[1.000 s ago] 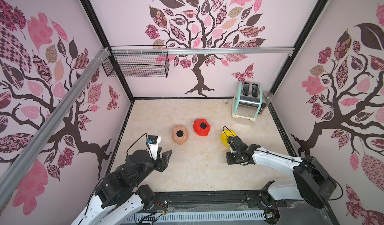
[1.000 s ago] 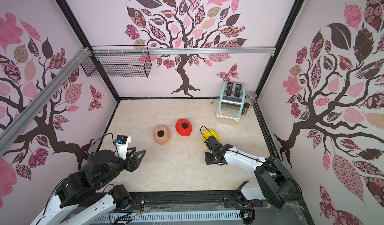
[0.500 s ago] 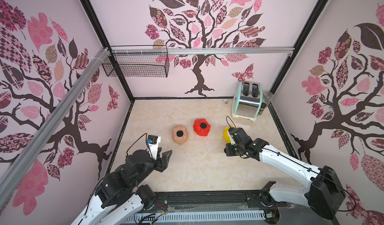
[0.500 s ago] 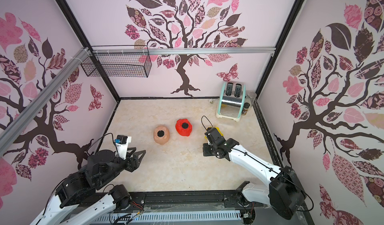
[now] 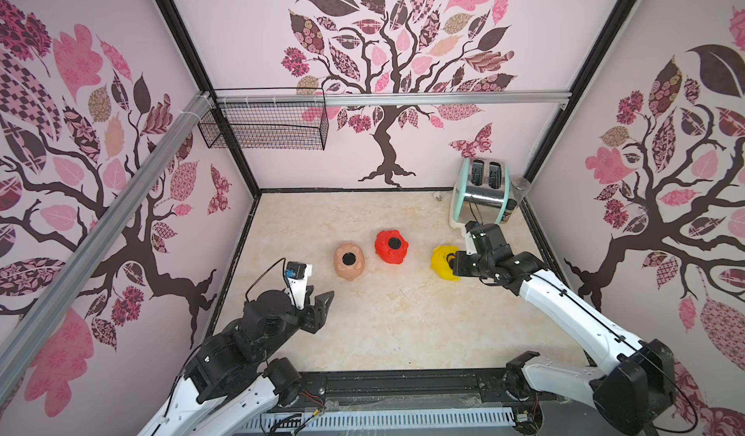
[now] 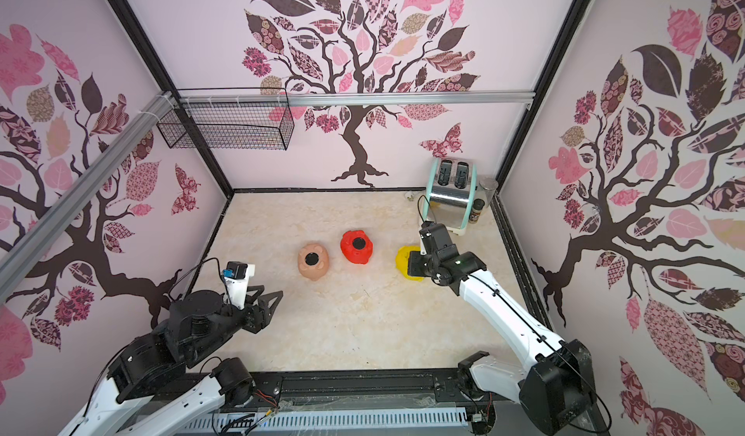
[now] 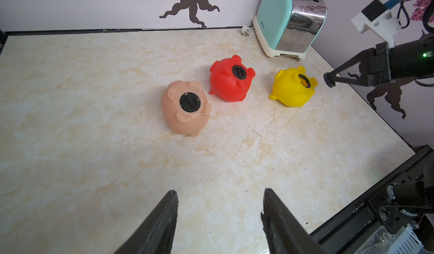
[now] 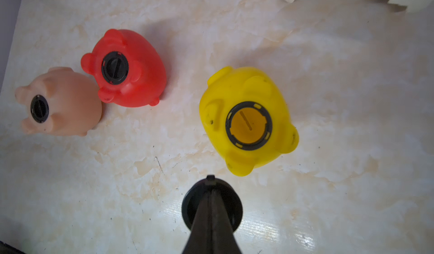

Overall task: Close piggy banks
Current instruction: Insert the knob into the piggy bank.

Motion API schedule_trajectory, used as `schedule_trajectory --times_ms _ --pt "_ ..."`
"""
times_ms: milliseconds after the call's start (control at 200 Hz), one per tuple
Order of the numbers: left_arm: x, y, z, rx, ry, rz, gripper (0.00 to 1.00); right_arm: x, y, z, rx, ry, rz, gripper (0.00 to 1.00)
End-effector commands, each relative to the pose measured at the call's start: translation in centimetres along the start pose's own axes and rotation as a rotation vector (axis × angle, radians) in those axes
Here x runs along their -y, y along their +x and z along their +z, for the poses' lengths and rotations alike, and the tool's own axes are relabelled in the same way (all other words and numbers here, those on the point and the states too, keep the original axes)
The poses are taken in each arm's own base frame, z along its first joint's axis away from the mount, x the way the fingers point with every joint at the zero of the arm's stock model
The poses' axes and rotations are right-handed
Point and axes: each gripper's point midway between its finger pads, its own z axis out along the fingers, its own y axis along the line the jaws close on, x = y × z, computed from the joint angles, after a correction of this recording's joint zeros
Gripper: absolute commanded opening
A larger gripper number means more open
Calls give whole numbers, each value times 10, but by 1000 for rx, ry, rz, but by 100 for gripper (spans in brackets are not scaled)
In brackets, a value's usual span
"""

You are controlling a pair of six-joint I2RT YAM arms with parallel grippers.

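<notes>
Three piggy banks lie belly up in a row mid-table: peach-pink (image 5: 348, 261) (image 7: 185, 118), red (image 5: 390, 248) (image 7: 225, 86) and yellow (image 5: 440, 261) (image 6: 403, 258) (image 8: 237, 86). Black plugs fill the belly holes of the peach and red ones. The yellow one's hole (image 8: 248, 126) is open inside a black ring. My right gripper (image 5: 452, 262) (image 8: 210, 190) (image 7: 328, 80) is shut on a black round plug (image 8: 192, 208), held above the table right beside the yellow pig. My left gripper (image 5: 326, 299) (image 7: 219, 194) hangs open and holds nothing near the front left.
A mint and chrome toaster (image 5: 479, 196) stands in the back right corner with a spice jar (image 5: 508, 208) beside it. A wire basket (image 5: 266, 125) hangs on the back left wall. Black frame rails border the table.
My right arm has risen and carried the plug from the table in front of the yellow pig to just beside its top. The left arm has not moved.
</notes>
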Motion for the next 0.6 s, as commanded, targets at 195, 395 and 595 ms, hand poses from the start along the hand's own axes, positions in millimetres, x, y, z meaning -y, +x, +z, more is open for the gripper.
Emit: schedule_trajectory --times_ms 195,395,595 --pt "6 1 14 -40 1 2 60 7 -47 -9 105 -55 13 0" --pt "39 -14 32 -59 127 -53 59 34 -65 -2 148 0 85 0" --pt "86 -25 79 -99 266 -90 57 40 -72 -2 199 -90 127 0"
